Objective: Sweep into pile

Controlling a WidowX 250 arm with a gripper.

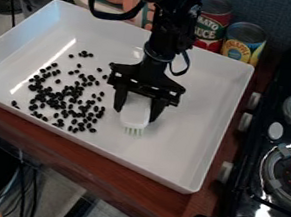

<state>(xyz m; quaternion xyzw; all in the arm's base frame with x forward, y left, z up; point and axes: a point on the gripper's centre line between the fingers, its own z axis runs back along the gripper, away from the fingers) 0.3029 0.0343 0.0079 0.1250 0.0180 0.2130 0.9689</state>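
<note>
Gripper [136, 113], partly open, grips a white brush [134, 116], green bristles toward six o'clock; loose black beans [58, 103] at nine; tray [190, 121] floor runs to raised rim at three.

White rectangular tray [175, 155]: plain
Small oval black beans [58, 103] in tray: solid
White block-shaped brush [135, 111] in tray: pale green bristles
Black two-finger gripper [137, 113] above tray: pale marks
Tall metal can [210, 31] behind tray: red, white lettering
Shorter metal can [239, 48] behind tray: yellow, blue
Wooden counter [132, 182] under tray: reddish brown
Black stove [267, 96] right of tray: pale knobs, red burner
</note>
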